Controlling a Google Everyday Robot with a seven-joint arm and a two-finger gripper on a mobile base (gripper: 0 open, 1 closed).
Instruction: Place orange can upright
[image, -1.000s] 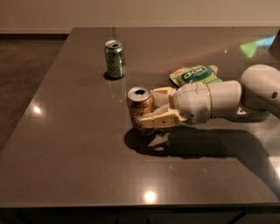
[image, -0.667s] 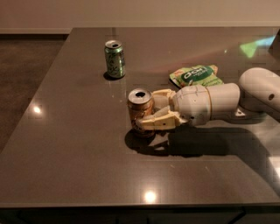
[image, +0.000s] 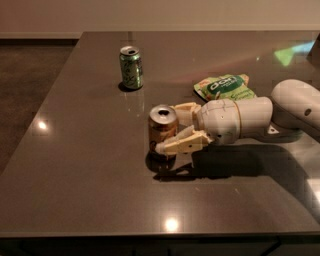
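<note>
The orange can (image: 161, 134) stands upright near the middle of the dark table (image: 90, 165), silver top facing up. My gripper (image: 172, 127) reaches in from the right and is open at the can. One cream finger (image: 180, 144) lies across the can's near side and the other (image: 186, 108) sits behind it. The can's bottom is at or just above the table surface, with its shadow right under it.
A green can (image: 131, 67) stands upright at the back left. A green snack bag (image: 225, 86) lies flat behind my arm (image: 260, 117). The table's left edge and front edge are in view.
The gripper and the orange can have shifted slightly to the right and down. The gripper has opened and the can stays upright.
</note>
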